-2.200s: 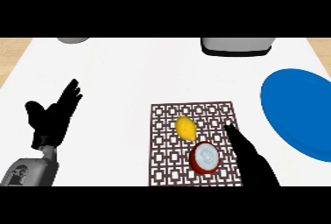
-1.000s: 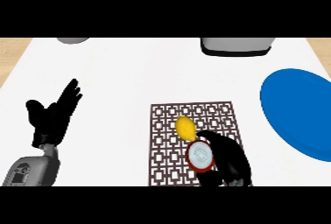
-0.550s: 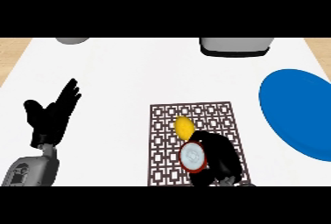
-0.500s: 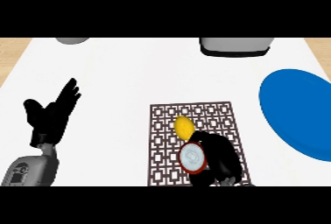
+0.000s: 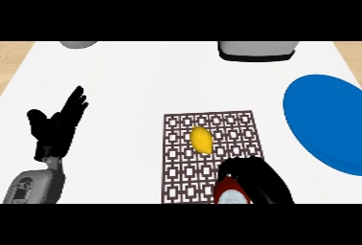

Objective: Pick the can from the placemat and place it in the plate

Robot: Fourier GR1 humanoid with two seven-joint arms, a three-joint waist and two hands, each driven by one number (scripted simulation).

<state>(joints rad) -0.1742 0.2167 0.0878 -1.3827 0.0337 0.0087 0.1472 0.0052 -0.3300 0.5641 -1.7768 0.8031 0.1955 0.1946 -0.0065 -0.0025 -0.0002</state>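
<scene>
Head view is looking steeply down on a white counter (image 5: 141, 81). At the left, the left hand (image 5: 56, 127) is being held open with straight fingers raised, resting above its grey forearm (image 5: 32, 185). Toward the middle, a brown patterned placemat (image 5: 212, 122) is lying flat, and a yellow lemon (image 5: 201, 139) is resting on it. At the mat's lower right, the right hand (image 5: 256, 179) is being kept curled round the red can (image 5: 230, 191), clamped on it; the can is being cut off by the lower edge and partly hidden by fingers. At the right, a blue plate (image 5: 325, 119) is sitting with nothing in it, cut by the edge. Along the top, a grey object (image 5: 79, 44) and a grey container (image 5: 256, 50) are being cropped, too little showing to be named.
</scene>
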